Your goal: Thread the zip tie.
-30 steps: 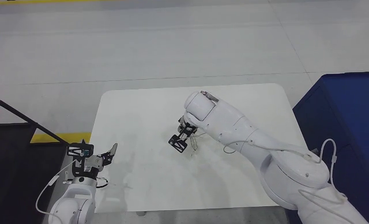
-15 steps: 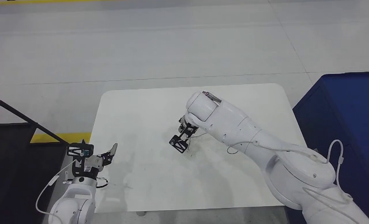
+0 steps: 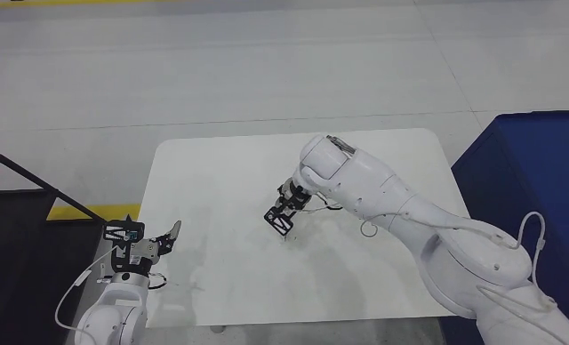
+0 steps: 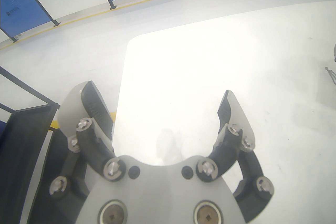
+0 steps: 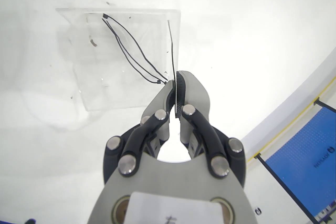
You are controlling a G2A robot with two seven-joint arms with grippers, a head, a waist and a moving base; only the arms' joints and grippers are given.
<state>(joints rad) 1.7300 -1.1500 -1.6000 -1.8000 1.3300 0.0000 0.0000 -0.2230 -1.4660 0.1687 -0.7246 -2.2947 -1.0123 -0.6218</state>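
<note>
Two fingers (image 5: 193, 89) of the right gripper (image 5: 175, 78) are pinched tight on a thin black zip tie (image 5: 172, 49), whose strap runs straight out from between the tips along one edge of a clear plate (image 5: 78, 83) on the white table (image 3: 222, 176). Other ties (image 5: 128, 51) lie curved on that plate, one head just beside the fingertips. The left gripper (image 4: 160, 101) hangs over the table's left edge, well apart, fingers spread and holding nothing.

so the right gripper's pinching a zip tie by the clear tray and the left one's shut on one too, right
No: the left gripper is open and empty, as the left wrist view shows. The right gripper does pinch a zip tie by the clear tray.
</note>
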